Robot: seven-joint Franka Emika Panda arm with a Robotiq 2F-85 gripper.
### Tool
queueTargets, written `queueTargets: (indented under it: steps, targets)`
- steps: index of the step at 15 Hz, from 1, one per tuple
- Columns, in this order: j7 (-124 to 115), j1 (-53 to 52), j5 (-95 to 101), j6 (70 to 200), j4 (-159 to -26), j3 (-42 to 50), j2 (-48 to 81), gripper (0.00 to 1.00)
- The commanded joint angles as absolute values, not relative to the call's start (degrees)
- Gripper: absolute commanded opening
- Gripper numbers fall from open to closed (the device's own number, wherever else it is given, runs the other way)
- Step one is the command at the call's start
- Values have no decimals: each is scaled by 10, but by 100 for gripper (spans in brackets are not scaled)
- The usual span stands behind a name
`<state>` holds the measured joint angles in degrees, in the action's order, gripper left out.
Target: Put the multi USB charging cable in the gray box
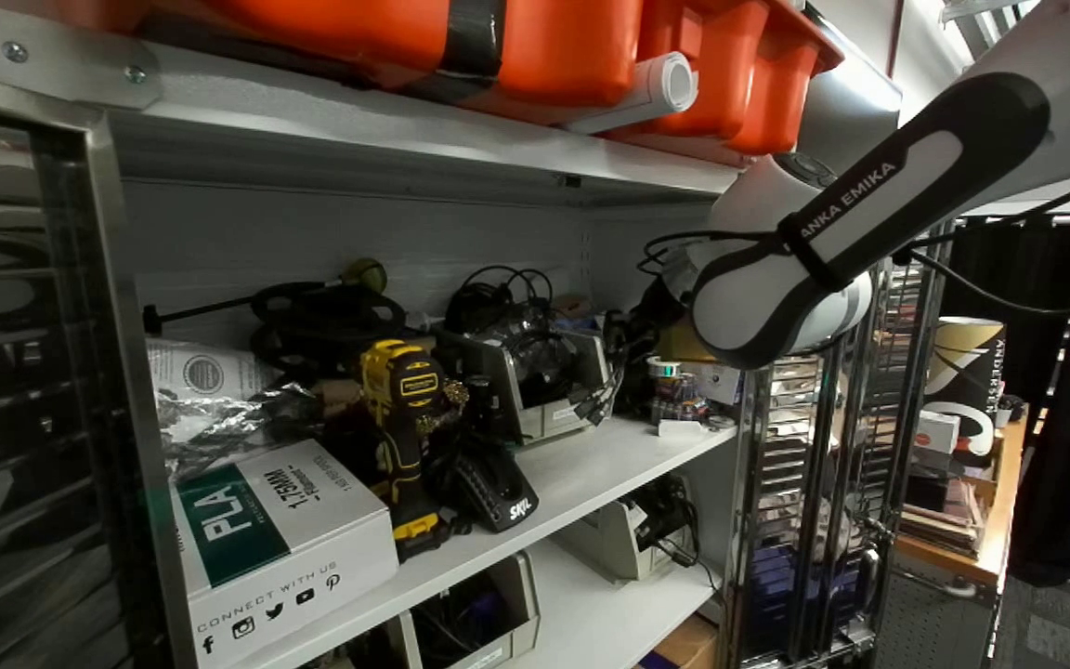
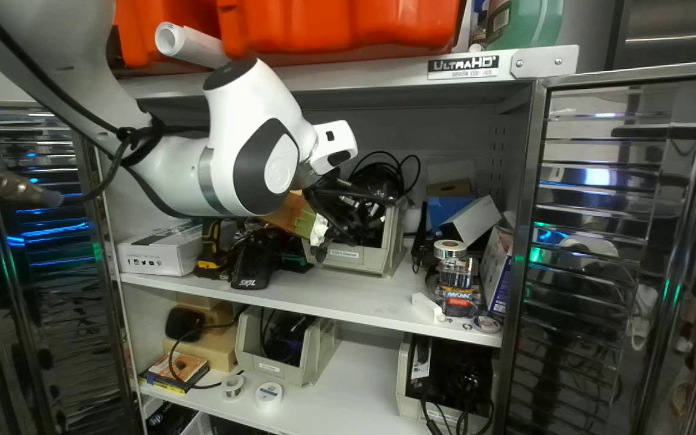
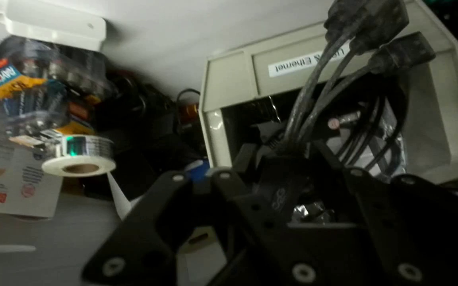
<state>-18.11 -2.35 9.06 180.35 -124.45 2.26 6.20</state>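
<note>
My end effector is clamped on the black block of the multi USB charging cable, gap only as wide as the block. I see its strands and plugs across the front of the gray box in my wrist view, can't tell if they touch it. Box is on the shelf surface, yellow-black drill near it

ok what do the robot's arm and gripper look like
The arm is white and rounded, with a black-edged oval cap and a silvery band. In an exterior view, a black cover reads "ANKA EMIKA" in pale letters, a black strap hiding the start. Black cables run alongside. The gripper is black, with jointed linkages and shiny round screw heads.
</note>
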Motion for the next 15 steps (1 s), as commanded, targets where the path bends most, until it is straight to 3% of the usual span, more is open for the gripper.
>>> queueTargets:
  steps: [1, 15]
  targets:
    - [-173, -14, 69, 1874, -1234, 5, 61, 14]
    - [-119, -37, -1, 1894, -1046, 35, 226, 14]
